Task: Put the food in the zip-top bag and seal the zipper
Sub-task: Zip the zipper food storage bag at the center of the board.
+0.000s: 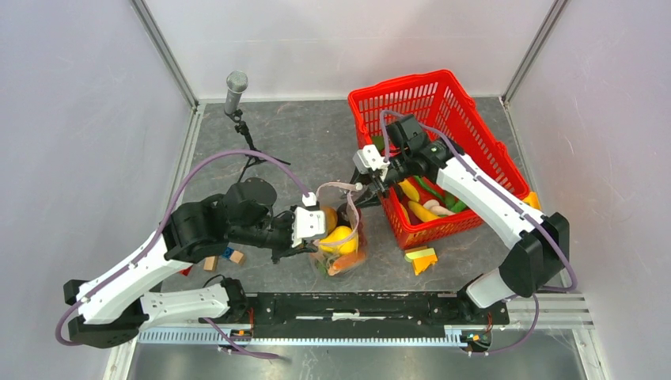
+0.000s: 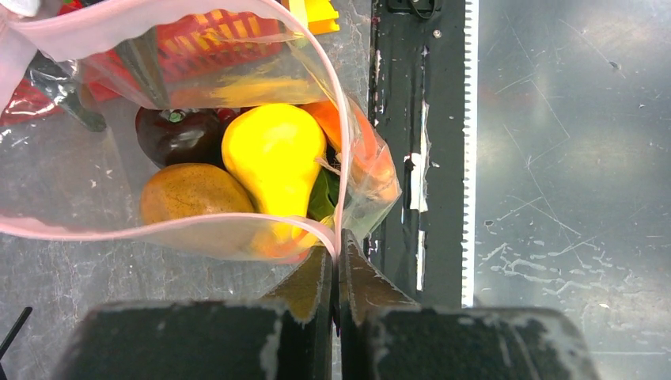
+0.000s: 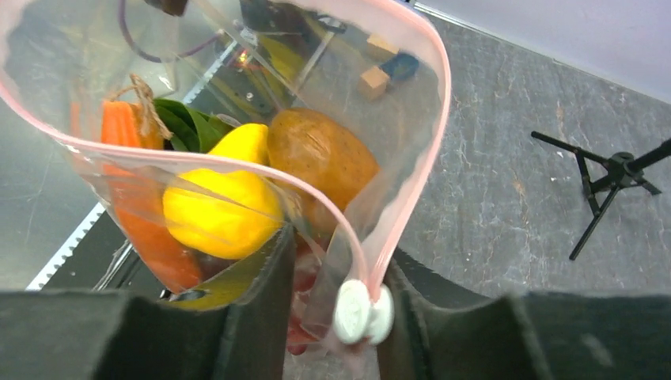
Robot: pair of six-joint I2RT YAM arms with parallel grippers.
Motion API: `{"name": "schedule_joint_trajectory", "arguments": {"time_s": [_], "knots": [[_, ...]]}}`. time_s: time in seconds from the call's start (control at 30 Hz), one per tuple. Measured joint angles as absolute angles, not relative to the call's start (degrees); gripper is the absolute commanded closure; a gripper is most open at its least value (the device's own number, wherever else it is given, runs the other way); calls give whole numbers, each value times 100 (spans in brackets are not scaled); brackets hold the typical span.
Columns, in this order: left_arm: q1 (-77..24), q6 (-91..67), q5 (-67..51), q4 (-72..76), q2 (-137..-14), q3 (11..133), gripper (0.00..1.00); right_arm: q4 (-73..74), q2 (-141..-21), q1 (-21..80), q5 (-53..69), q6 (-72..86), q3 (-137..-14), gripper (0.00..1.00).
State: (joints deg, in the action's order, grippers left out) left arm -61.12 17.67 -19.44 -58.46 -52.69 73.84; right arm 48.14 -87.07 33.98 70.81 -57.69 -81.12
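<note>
The grey bench [image 1: 316, 134] carries everything. On its far right stands a red mesh basket [image 1: 411, 87] with yellow and green toy pieces [image 1: 413, 192] lying inside. A microphone on a black tripod [image 1: 236, 83] stands at the far left.

The zip-top bag [image 2: 71, 182] rests on the bench just left of the basket's near corner, between the two arms, with its mouth open in a loop. The left hand [image 2: 339, 257] is closed tight, its fingers pinching the near corner of the bag's mouth. The right hand [image 3: 339, 253] reaches in from the basket side and straddles the opposite end of the mouth. Its jaws stand at a middling gap around the bag film there, and I cannot tell whether they are clamping it.

Some food is inside the bag: a yellow pear-shaped piece [image 2: 273, 158] in the middle, a brown potato-like piece [image 2: 194, 194] touching it, a dark purple piece [image 2: 178, 134] beside both, and an orange carrot [image 2: 368, 158] with green leaves [image 2: 320, 198] pressed against the bag's wall. A yellow and orange wedge [image 1: 422, 260] lies on the bench near the basket's front.

The zipper [image 2: 158, 229], a thin pink strip, runs around the open mouth and is unsealed. Its white slider [image 3: 362, 313] sits at the end between the right hand's fingers, against one of them. A tan block [image 1: 210, 263] and a blue block [image 1: 228, 253] lie under the left arm.
</note>
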Motion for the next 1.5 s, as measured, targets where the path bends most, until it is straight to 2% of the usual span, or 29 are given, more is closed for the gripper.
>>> {"name": "schedule_joint_trajectory", "arguments": {"time_s": [0.1, 0.27, 0.37, 0.53, 0.57, 0.7, 0.83, 1.07, 1.23, 1.3, 1.33, 1.5], "knots": [[-6114, 1767, -1942, -5846, -5240, 7369, 98, 3911, -8536, 3345, 7067, -5013, -7555, 48], [-6114, 1767, -1944, -5841, -5201, 7330, 98, 2095, -7900, 3175, 7133, -3599, -6639, 63], [-6114, 1767, -1944, -5841, -5166, 7295, 98, 980, -7677, 3096, 7260, -2764, -6281, 68], [-6114, 1767, -1938, -5835, -5120, 7266, 98, -108, -7612, 3052, 7349, -1894, -6077, 85], [-6114, 1765, -1933, -5833, -5111, 7264, 98, -228, -7612, 3052, 7352, -1796, -6060, 85], [-6114, 1765, -1892, -5822, -5043, 7212, 98, -497, -7603, 3052, 7325, -1553, -5944, 73], [-6114, 1763, -1835, -5822, -4952, 7157, 98, -633, -7509, 3050, 7286, -1448, -5734, 72], [-6114, 1763, -1806, -5811, -4921, 7122, 98, -810, -7474, 3046, 7269, -1275, -5699, 100], [-6114, 1728, -1734, -5756, -4901, 7087, 97, -945, -7428, 3046, 7111, -1157, -5564, 100], [-6114, 1594, -1511, -5701, -4873, 7087, 94, -943, -7330, 3046, 6952, -1135, -5470, 100], [-6112, 1525, -1391, -5675, -4838, 7085, 97, -939, -7271, 3046, 6895, -1129, -5435, 100], [-6112, 1203, -475, -5527, -4278, 6917, 98, -932, -6858, 3024, 6377, -980, -5354, 100]]}}
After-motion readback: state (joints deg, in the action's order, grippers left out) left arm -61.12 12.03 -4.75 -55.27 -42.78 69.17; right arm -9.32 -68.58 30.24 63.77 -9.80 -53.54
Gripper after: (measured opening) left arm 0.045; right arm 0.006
